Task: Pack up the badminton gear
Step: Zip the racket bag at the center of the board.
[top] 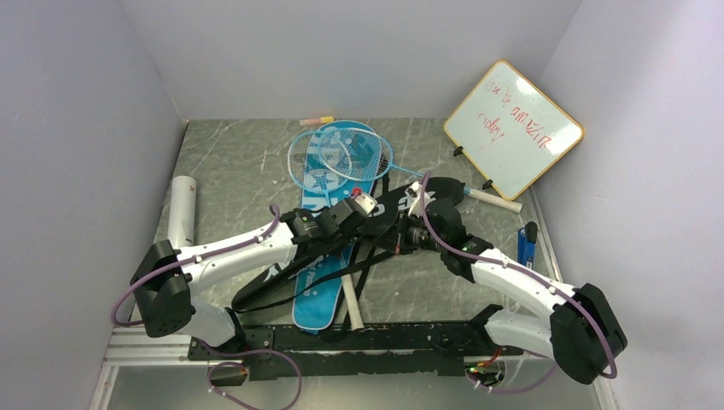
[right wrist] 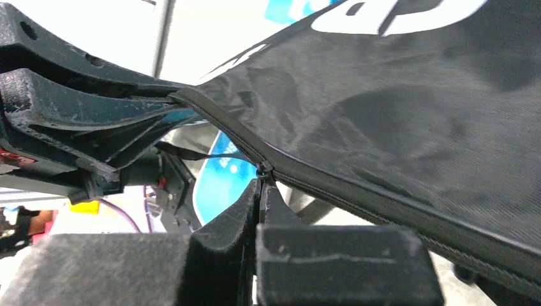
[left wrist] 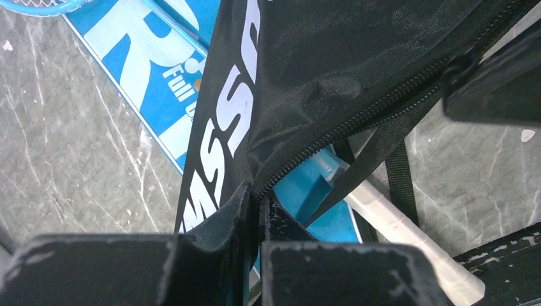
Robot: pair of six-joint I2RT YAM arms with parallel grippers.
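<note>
- Black bag (left wrist: 357,57), just above the left pincer (left wrist: 258,204): big white letters, "SS" legible, the rest cut off.
- Blue bag (left wrist: 147,70), up-left of that pincer: large white "R", small "Full".
- Whiteboard (top: 514,128), well beyond the right pincer (right wrist: 260,191): red handwriting, unreadable.

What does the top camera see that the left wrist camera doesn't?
Only the top view: the orange-rimmed whiteboard and the long white tube. Only the left wrist: zipper teeth up close on the black racket-shaped bag with white letters, its edge pinched by the left gripper. Both: that black bag and the blue racket-shaped bag.
</note>
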